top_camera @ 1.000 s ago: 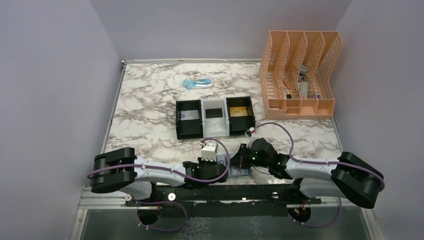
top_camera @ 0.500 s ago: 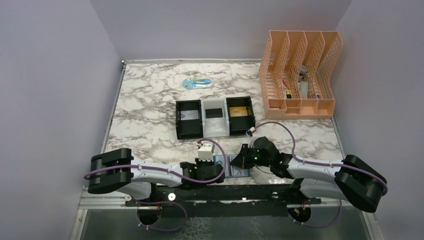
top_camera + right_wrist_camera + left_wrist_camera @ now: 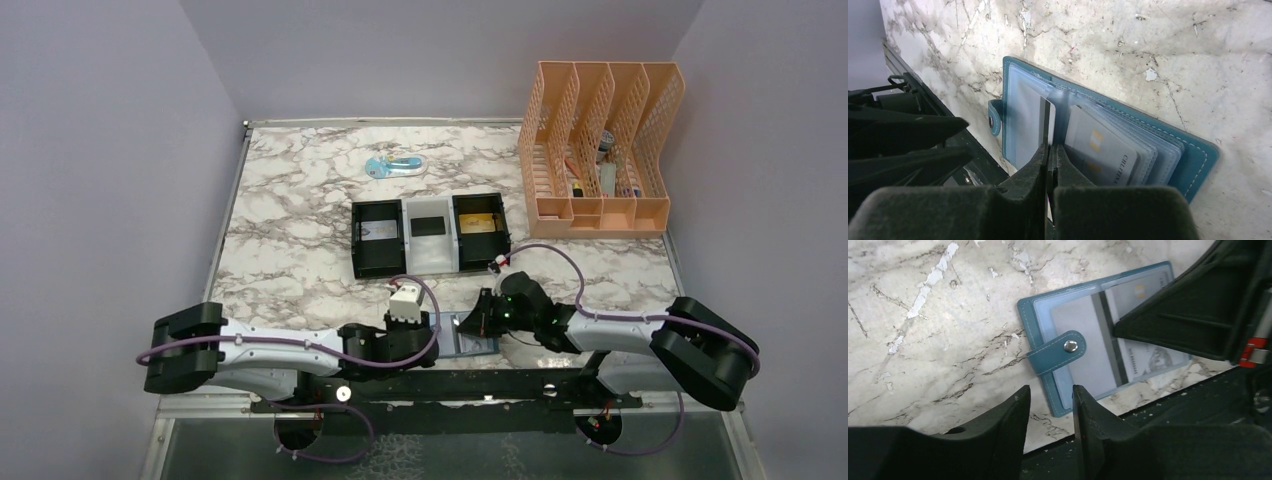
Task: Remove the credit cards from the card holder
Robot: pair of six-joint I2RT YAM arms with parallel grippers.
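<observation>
Left tool has opened and backed off the card holder.

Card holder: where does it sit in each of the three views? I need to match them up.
Top external: card holder at the table's near edge, centre.
Left wrist: card holder upper centre-right, lying open.
Right wrist: card holder centre, above the jaws.
Shared landmark: right gripper, jaws pinching the edge of a dark-striped card.

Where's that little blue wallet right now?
Top view: the card holder lies open at the table edge nearest the arms, below the tray, left gripper beside it, right gripper touching it.
</observation>
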